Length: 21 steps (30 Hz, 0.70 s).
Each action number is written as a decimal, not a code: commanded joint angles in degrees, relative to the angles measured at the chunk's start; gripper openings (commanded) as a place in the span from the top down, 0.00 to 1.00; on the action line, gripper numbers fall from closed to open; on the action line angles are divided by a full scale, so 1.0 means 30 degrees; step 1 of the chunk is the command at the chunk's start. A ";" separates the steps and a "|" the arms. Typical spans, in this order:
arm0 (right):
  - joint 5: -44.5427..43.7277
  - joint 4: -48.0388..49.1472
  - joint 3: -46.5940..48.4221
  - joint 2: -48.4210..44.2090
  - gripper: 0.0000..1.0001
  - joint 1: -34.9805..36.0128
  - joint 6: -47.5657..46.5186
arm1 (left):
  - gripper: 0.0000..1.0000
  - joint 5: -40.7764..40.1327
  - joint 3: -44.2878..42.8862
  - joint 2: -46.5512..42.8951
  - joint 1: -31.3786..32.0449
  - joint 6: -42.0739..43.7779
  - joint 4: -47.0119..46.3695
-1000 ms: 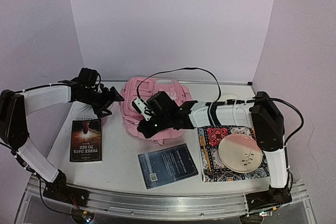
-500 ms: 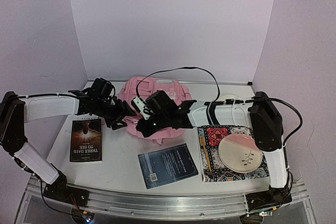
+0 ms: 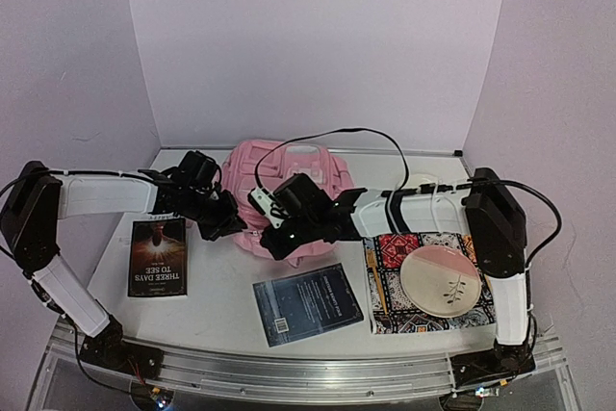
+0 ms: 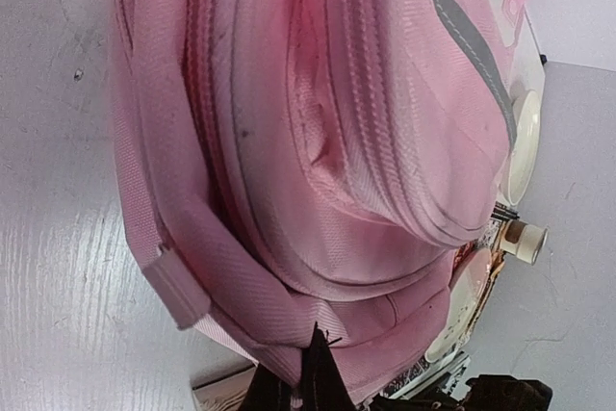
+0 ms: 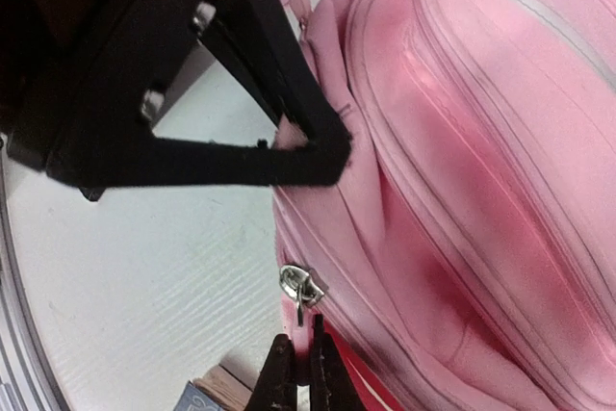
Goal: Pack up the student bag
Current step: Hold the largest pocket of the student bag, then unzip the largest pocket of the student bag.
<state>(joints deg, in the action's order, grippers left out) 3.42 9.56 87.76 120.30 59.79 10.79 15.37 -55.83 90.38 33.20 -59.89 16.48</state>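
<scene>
Left pincer is clamped shut on a fold of the student bag, its two black fingers pressed together on woven pink cloth at the bag's left near side. From the right wrist view I see the same bite from outside: black tips meeting on a pinch of pink fabric.

The bag lies at the middle back of the white counter. It is soft and rounded, ribbed with stitched seams and grey zipper lines, with a matte weave and a paler, smoother panel along one side.

The right pincer is closed too, its thin dark tips together just under a small silver zipper pull on the bag's edge. I cannot tell whether the tab is caught between them.

My left arm reaches in low from the left, its white forearm nearly level. My right arm rises from its base at the right, folds at the elbow and runs its white forearm leftward to the bag's front.

Nearer me lie a black paperback, a dark blue booklet and a patterned placemat carrying a round pink-and-cream plate.
</scene>
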 commanded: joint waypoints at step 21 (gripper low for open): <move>-0.0272 -0.4247 -0.3141 -0.5442 1.00 -0.3015 -0.2355 | 0.99 -0.5579 -0.6376 0.2893 -0.5688 1.1512 0.3085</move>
<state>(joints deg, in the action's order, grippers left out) 2.14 5.48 77.11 106.68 51.50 5.23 14.94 -69.86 96.80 21.33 -32.91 26.12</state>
